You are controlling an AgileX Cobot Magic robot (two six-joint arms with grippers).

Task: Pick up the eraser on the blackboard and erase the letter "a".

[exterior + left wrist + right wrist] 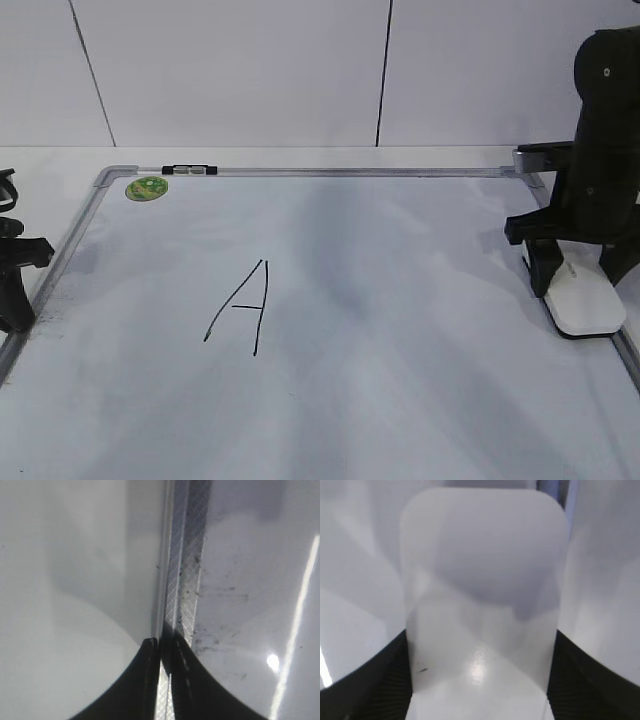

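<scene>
The eraser (pixel 587 300) lies flat at the blackboard's (pixel 400 400) right edge. The right gripper (pixel 480 680) straddles it, fingers against its long sides, apparently pinching. The block is judged light, rigid and smooth-sided; grip mid-length. The left gripper (pixel 160 645) is pressed together.

Exterior view: looking down at a slant across the blackboard (pixel 400 300). Left wrist view: close above its left frame edge. Right wrist view: very close over the eraser (pixel 482 605), shared with exterior.
</scene>
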